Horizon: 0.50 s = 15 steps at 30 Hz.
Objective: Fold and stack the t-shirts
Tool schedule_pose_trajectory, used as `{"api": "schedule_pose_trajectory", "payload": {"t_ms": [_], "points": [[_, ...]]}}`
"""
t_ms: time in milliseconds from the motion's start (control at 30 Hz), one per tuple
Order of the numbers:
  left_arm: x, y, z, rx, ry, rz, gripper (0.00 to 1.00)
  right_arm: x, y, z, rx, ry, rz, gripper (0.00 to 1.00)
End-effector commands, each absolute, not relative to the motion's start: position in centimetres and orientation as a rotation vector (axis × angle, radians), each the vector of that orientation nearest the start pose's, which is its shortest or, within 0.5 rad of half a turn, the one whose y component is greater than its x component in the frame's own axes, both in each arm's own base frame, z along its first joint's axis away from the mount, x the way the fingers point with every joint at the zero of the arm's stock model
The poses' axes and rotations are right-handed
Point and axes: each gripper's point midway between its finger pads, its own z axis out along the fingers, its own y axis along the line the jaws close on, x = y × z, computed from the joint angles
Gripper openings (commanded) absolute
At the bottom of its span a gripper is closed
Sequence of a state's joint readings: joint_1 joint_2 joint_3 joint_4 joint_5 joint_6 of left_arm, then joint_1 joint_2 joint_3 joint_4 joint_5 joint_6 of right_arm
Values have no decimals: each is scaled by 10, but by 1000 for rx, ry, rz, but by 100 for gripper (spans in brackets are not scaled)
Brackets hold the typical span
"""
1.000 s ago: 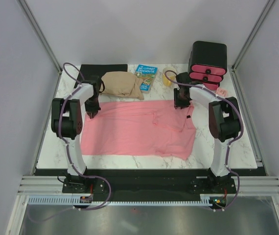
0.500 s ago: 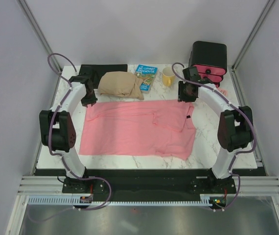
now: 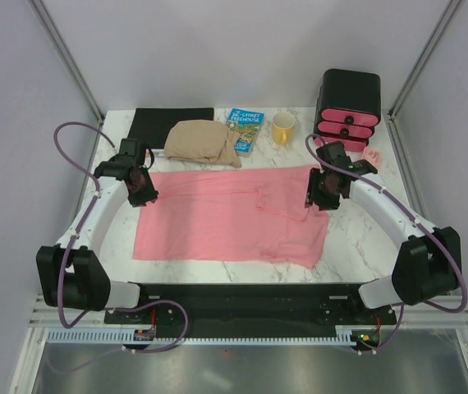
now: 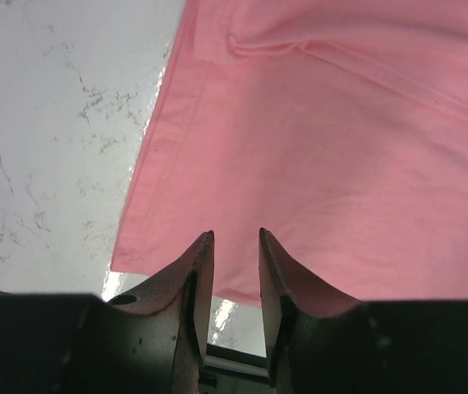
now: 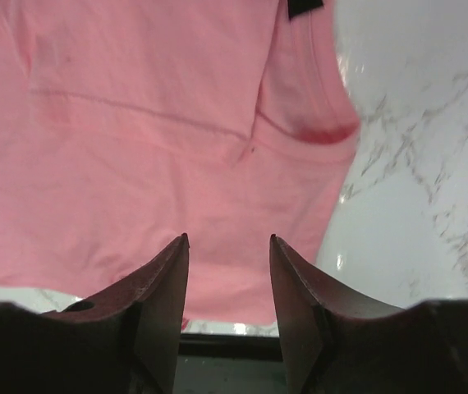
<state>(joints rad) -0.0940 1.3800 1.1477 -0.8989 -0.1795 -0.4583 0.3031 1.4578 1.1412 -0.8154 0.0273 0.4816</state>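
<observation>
Left wrist: shirt (image 4: 324, 164) runs off the top and right edges. Left gripper (image 4: 236, 236) hides a strip of the near hem, and its finger roots are cut by the bottom edge.
Right wrist: shirt runs off top and left. Label (image 5: 304, 6) is clipped by the top edge. Right gripper (image 5: 229, 240) covers parts of the near hem.
Top view: book (image 3: 244, 129) title is too small to read. Tan bundle (image 3: 201, 141) covers part of the mat (image 3: 168, 123). Pink bit (image 3: 371, 153) by the drawer box (image 3: 349, 98) is too small to identify.

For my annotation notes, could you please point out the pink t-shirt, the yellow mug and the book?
pink t-shirt (image 3: 217, 217): top view, middle of the cloth.
yellow mug (image 3: 283, 130): top view, its body.
book (image 3: 244, 130): top view, its cover.
</observation>
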Motion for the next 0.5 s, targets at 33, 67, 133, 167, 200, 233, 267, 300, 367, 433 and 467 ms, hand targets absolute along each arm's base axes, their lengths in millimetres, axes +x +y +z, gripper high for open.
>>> {"api": "schedule_pose_trajectory", "payload": {"t_ms": [33, 67, 133, 167, 200, 233, 267, 300, 367, 433, 467], "points": [[285, -20, 144, -561, 2597, 15, 36, 234, 122, 111, 577, 2815, 369, 52], [285, -21, 146, -557, 2596, 6, 36, 230, 126, 116, 621, 2793, 408, 52], [284, -22, 151, -548, 2587, -5, 36, 222, 126, 112, 655, 2789, 425, 52], [285, -22, 153, -545, 2584, -10, 36, 220, 127, 112, 696, 2776, 433, 52], [285, -22, 155, -538, 2582, -13, 36, 217, 129, 112, 703, 2769, 462, 52], [284, -22, 157, -534, 2583, -14, 36, 209, 126, 103, 740, 2788, 450, 52], [285, -23, 160, -526, 2579, -18, 36, 204, 126, 100, 762, 2791, 457, 52], [286, -23, 161, -518, 2579, -17, 36, 205, 130, 104, 789, 2752, 505, 52], [286, -23, 165, -512, 2575, -17, 36, 195, 130, 95, 827, 2757, 521, 53], [287, -23, 166, -504, 2576, -22, 36, 186, 127, 85, 872, 2777, 503, 53], [286, -25, 165, -503, 2582, -30, 36, 185, 125, 85, 884, 2764, 496, 54]]}}
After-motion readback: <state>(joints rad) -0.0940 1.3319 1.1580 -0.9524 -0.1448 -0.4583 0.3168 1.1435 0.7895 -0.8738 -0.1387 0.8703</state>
